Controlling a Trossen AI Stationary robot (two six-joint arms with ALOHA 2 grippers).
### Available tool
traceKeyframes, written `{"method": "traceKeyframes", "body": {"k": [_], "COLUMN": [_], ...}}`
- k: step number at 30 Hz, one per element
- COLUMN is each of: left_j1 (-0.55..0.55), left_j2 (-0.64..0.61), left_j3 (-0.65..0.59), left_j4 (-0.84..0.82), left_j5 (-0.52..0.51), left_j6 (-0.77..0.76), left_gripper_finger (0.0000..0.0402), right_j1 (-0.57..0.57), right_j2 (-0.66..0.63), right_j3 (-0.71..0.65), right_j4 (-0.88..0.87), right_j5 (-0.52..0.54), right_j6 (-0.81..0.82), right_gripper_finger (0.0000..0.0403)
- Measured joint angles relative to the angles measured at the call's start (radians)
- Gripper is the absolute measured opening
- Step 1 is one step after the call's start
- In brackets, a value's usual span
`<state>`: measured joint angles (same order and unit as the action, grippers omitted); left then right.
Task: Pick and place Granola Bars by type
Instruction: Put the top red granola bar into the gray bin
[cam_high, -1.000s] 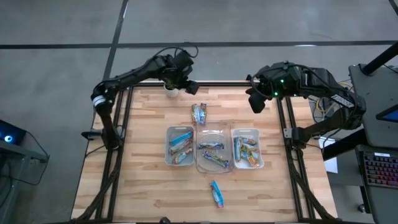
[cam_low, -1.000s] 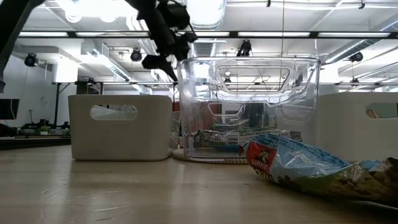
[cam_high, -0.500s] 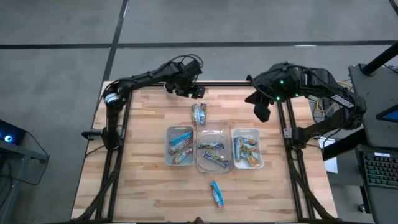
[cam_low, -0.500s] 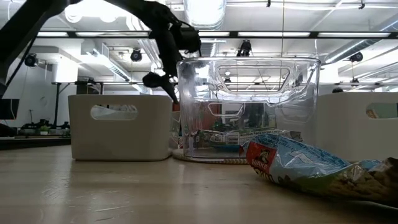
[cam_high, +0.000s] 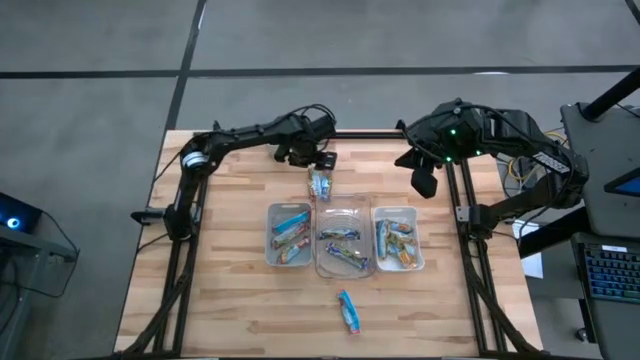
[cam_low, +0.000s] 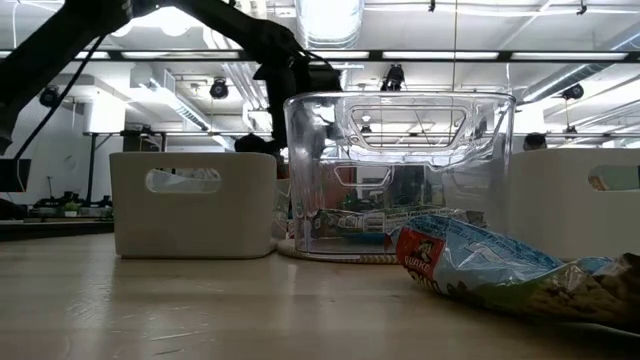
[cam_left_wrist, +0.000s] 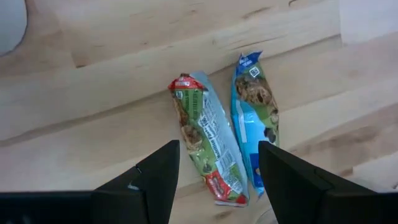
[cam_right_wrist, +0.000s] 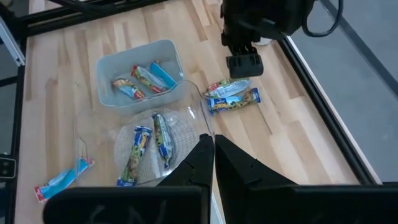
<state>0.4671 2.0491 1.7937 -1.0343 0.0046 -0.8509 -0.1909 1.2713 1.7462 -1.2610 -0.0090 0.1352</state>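
Partly hidden: white pot behind left gripper (cam_high: 322, 158), spread above two granola bars (cam_left_wrist: 227, 137). Right gripper (cam_right_wrist: 208, 149) pressed together. Three trays (cam_high: 272, 212) hold bars.

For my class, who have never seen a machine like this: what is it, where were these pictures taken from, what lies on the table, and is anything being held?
Two robot arms work at a wooden table. One camera looks down, one sits at table level, one rides on each wrist. Three trays hold snack bars; two loose bars lie near the back edge and one near the front. The left fingers hang open above the pair, holding nothing. The right fingers are shut and empty, off to the side.
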Motion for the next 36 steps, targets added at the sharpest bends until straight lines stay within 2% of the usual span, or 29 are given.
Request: {"method": "traceKeyframes", "body": {"k": [15,36], "left_j1": [-0.008,-0.014], "left_j2": [0.047,0.052], "left_j3": [-0.039,-0.175], "left_j4": [0.021,0.218], "left_j5": [-0.018,-0.046], "left_j6": [-0.069,-0.156], "left_gripper_finger": [0.0199,0.0199], "right_j1": [-0.013,-0.054], "right_j2": [0.0,0.0], "right_j3": [0.0,0.0], "right_j4": [0.001,0.009], "right_j5": [-0.018,-0.017], "right_j6": [0.002,-0.005], "right_gripper_finger": [0.0008,0.0008]}}
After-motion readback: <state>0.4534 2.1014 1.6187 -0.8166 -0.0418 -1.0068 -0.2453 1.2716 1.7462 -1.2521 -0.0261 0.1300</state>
